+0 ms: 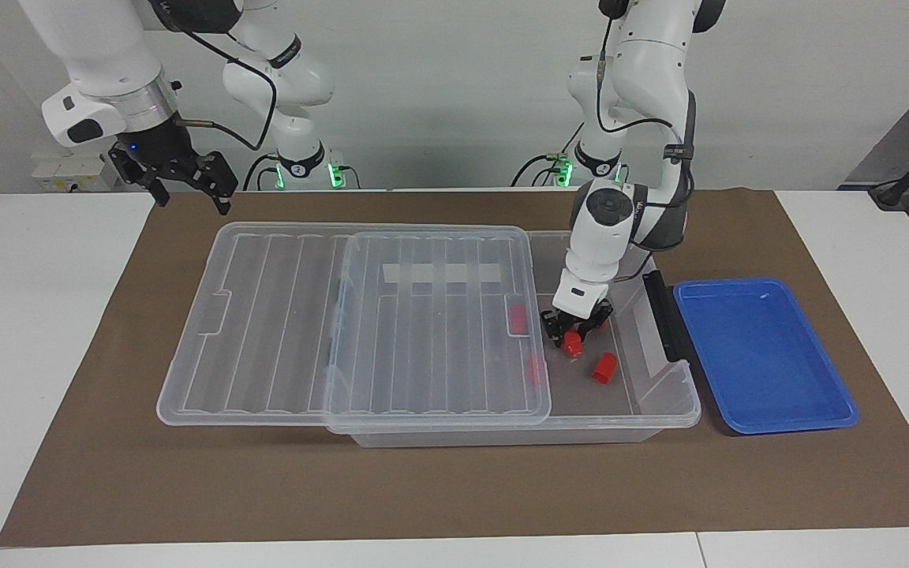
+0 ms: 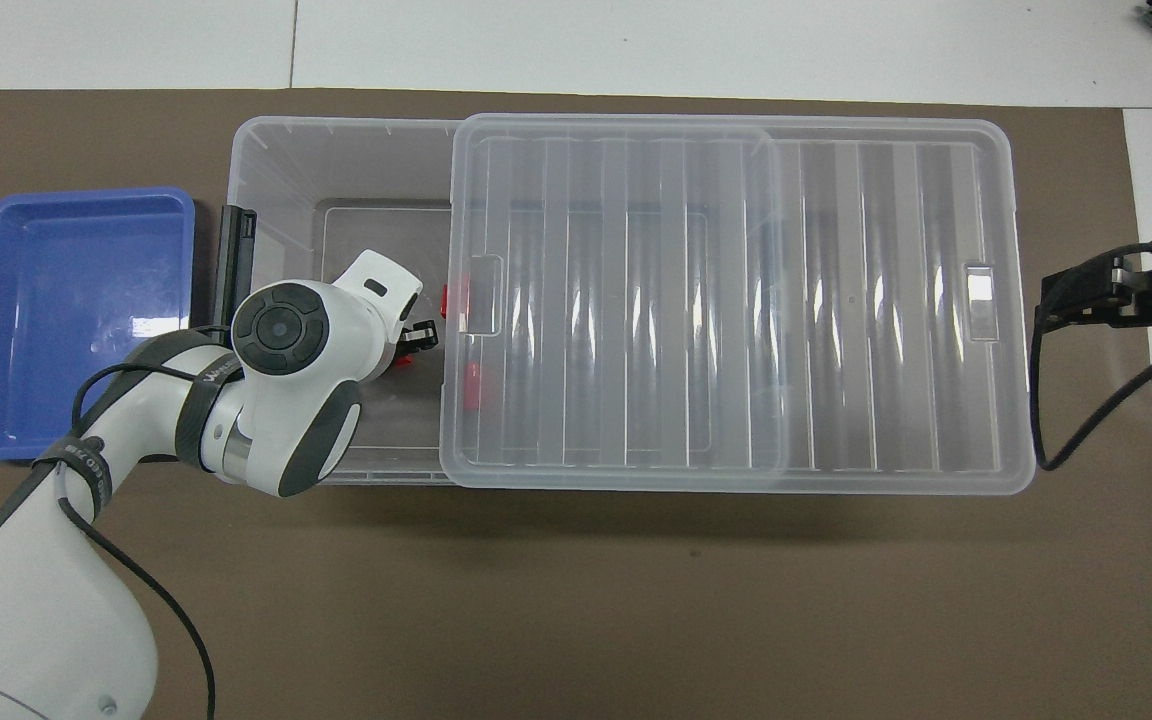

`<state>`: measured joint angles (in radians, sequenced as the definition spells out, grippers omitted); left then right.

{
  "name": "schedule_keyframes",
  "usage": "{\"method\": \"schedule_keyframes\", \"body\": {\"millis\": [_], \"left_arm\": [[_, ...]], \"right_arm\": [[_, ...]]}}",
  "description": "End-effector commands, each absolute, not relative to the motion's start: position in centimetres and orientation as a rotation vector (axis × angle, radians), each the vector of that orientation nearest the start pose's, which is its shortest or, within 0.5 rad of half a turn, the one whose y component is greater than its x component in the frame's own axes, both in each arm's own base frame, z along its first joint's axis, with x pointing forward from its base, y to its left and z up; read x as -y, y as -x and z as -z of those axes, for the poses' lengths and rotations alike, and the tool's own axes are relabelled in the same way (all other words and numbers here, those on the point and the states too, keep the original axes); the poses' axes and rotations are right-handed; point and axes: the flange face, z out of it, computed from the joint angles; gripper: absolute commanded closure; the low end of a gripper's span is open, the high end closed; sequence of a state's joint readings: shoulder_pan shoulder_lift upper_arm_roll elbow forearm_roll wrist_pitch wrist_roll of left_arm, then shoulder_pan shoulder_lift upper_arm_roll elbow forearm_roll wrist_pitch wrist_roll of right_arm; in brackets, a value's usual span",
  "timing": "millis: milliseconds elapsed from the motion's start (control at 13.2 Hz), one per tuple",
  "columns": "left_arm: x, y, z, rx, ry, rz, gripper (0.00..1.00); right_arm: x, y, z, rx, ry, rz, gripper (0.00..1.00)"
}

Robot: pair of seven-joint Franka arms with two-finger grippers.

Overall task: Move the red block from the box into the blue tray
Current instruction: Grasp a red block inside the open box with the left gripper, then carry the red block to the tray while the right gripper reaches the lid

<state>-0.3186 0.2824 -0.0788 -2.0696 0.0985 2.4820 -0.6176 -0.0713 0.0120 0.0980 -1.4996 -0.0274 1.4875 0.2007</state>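
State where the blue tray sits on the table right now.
The blue tray lies empty on the brown mat at the left arm's end of the table, beside the box's black-strip end.

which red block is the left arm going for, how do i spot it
Find the large clear plastic box on the brown mat and look into its uncovered end, next to the shallow blue plastic tray. The small red block sits right at the tip of the left gripper; its neighbour, another red block, lies alone.
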Motion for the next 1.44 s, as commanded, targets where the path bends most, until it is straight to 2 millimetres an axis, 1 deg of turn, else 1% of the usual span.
{"method": "schedule_keyframes", "body": {"millis": [0,76,151,227,302,378,453,529,604,680,756,831,907,982,1058,1133,1284,1360], "left_arm": [[23.2,-55.5,-30.7,0.216,3.136,0.213,0.89],[23.2,-55.8,-31.2,0.214,3.125,0.185,0.90],[23.3,-56.2,-32.2,0.216,3.112,0.158,0.90],[23.3,-56.7,-33.8,0.220,3.100,0.136,0.90],[23.2,-57.2,-35.5,0.231,3.090,0.119,0.90],[23.2,-57.6,-38.1,0.247,3.089,0.113,0.90],[22.6,-58.1,-39.8,0.270,3.080,0.096,0.90],[21.9,-58.5,-41.6,0.308,3.085,0.081,0.90],[21.6,-58.7,-43.4,0.342,3.099,0.061,0.90],[21.0,-59.1,-45.4,0.379,3.111,0.050,0.90],[19.9,-59.5,-47.4,0.399,3.117,0.028,0.90],[18.9,-59.9,-49.0,0.389,3.126,0.001,0.90],[17.7,-60.2,-50.5,0.356,3.132,-0.030,0.90],[15.4,-60.6,-51.9,0.323,3.139,-0.066,0.90],[13.0,-60.8,-52.8,0.299,3.143,-0.101,0.90],[10.6,-60.7,-54.2,0.263,3.150,-0.108,0.90],[5.6,-59.9,-57.0,0.144,3.170,-0.056,0.90],[2.8,-59.7,-57.3,0.097,3.174,-0.062,0.90]], "right_arm": [[-1.1,-55.0,-64.7,-0.217,3.152,-0.009,0.00],[-1.2,-54.9,-64.7,-0.216,3.157,-0.009,0.00],[-1.4,-54.9,-64.7,-0.211,3.158,-0.009,0.00],[-1.4,-54.8,-64.8,-0.211,3.159,-0.008,0.00],[-1.4,-54.7,-64.8,-0.216,3.160,-0.015,0.00],[-1.3,-54.7,-64.7,-0.221,3.159,-0.011,0.00],[-1.2,-54.7,-64.6,-0.232,3.151,-0.014,0.00],[-1.2,-54.9,-64.4,-0.226,3.150,0.007,0.05],[-1.2,-55.3,-64.5,-0.221,3.147,0.060,0.16],[-1.0,-55.4,-64.3,-0.225,3.146,0.065,0.29],[-0.7,-55.4,-63.8,-0.232,3.145,0.058,0.55],[-0.2,-55.5,-63.0,-0.246,3.146,0.053,0.87],[0.1,-55.2,-62.1,-0.263,3.148,0.053,1.00],[0.6,-54.9,-61.0,-0.278,3.147,0.087,1.00],[1.8,-54.6,-60.0,-0.303,3.145,0.120,1.00],[3.1,-54.6,-58.8,-0.336,3.142,0.132,1.00],[4.2,-54.9,-57.3,-0.301,3.145,0.170,1.00],[5.3,-55.2,-56.2,-0.309,3.145,0.184,1.00]]}}
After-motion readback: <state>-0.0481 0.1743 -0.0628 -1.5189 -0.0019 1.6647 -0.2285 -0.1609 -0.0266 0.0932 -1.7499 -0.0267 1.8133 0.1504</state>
